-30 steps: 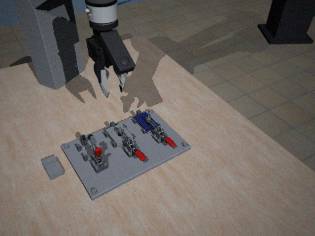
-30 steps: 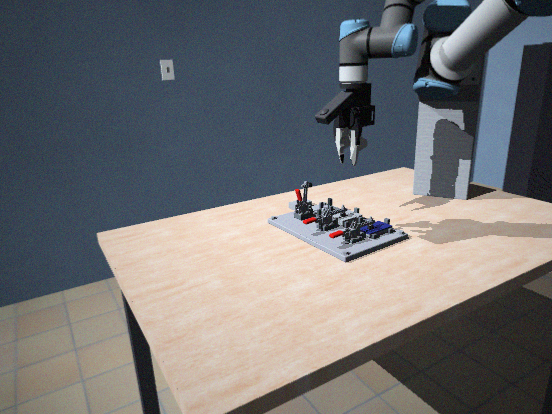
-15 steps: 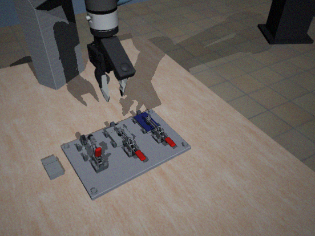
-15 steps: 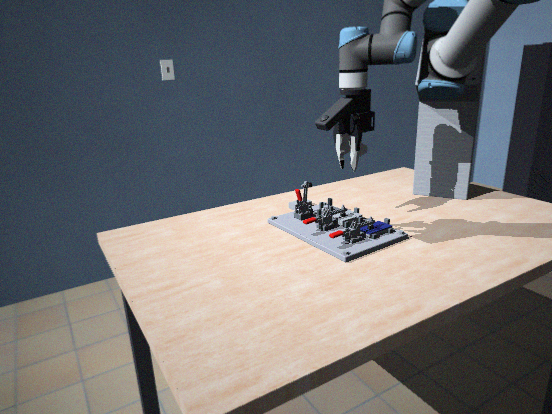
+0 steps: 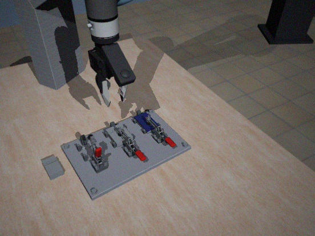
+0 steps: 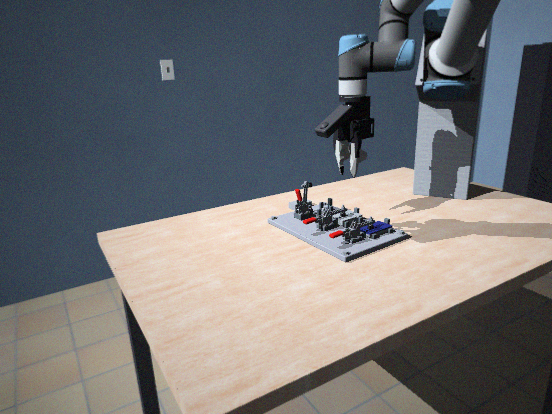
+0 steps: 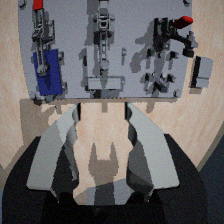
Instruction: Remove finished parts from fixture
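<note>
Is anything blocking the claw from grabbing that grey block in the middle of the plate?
Yes. The middle clamp lies down across the grey part, its red handle flat. The gripper hangs empty in open air above the fixture.
</note>
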